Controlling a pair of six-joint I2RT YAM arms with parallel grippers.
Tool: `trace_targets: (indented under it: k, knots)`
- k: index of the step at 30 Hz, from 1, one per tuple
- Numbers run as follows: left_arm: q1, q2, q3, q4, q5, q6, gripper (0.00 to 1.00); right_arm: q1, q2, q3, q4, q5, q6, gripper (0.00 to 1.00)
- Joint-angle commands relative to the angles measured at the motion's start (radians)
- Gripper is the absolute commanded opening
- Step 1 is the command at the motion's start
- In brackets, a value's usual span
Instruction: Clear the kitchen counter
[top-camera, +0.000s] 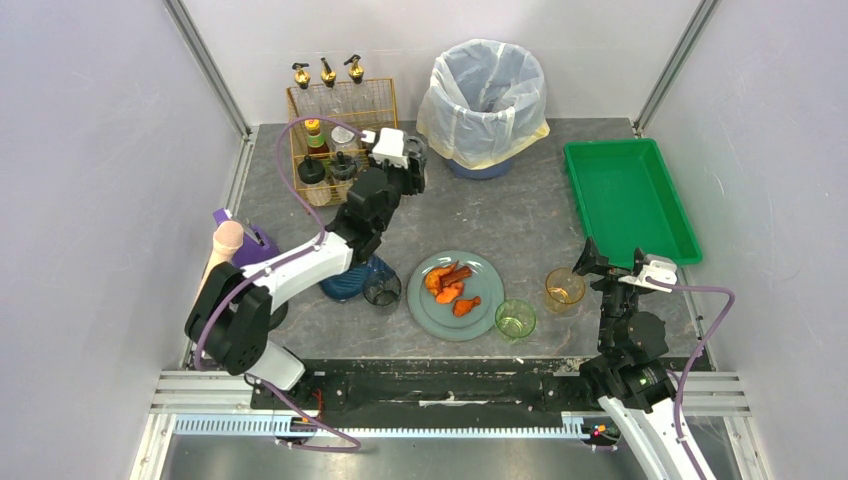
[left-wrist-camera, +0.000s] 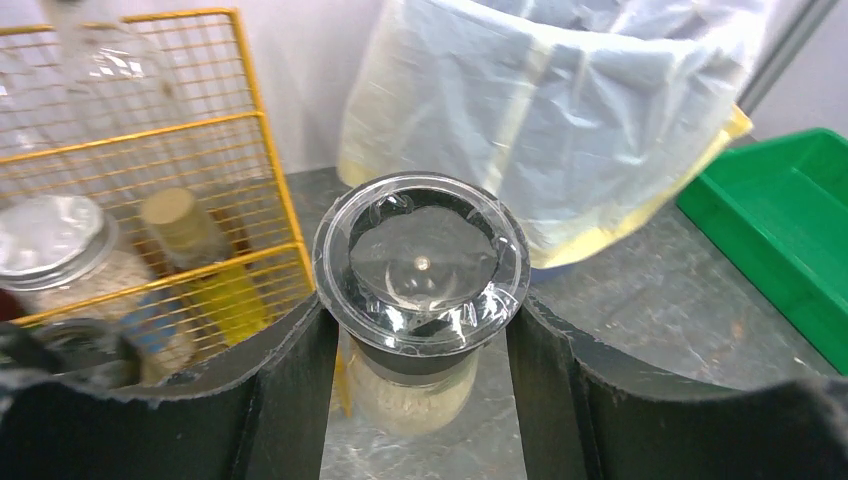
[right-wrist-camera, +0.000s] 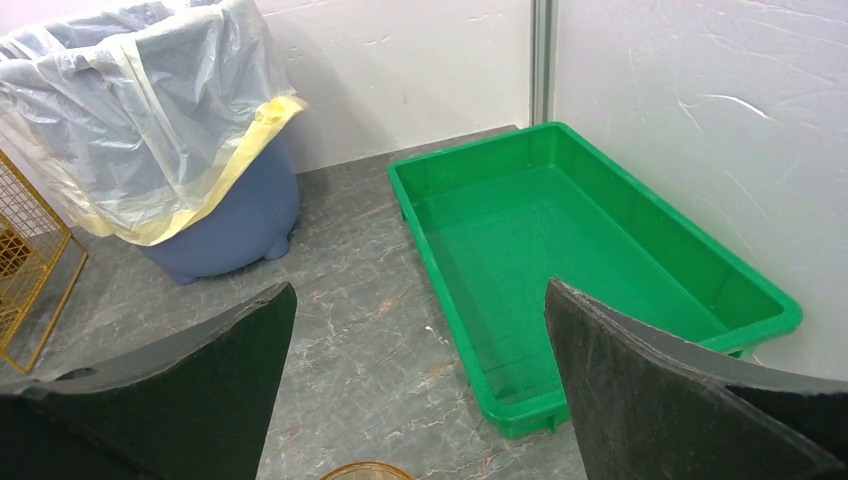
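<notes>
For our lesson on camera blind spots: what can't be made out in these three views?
- Left wrist: sides of the jar, covered by fingers of the left gripper.
- Right wrist: the amber cup, cut off by the bottom edge.
- Top: the blue object, partly hidden under the left arm.

Overhead view looks down on the whole kitchen counter (top-camera: 500, 210); both wrist views sit low, taking in the lined bin (top-camera: 447, 115) all three share.
</notes>
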Motion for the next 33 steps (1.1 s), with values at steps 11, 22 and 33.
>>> trace_targets:
  k: [11,22,33]
  knots:
    - [0.161,-0.029,0.094,0.051,-0.018,0.040,0.20,0.006,-0.168,0.020,0.021,0.003,-0.011,0.98]
    - [0.211,0.094,0.135,0.129,-0.013,0.057,0.20,0.006,-0.168,0.016,0.027,0.007,-0.017,0.98]
    - [0.229,0.167,0.036,0.305,-0.045,0.117,0.20,0.006,-0.167,0.011,0.034,0.001,-0.022,0.98]
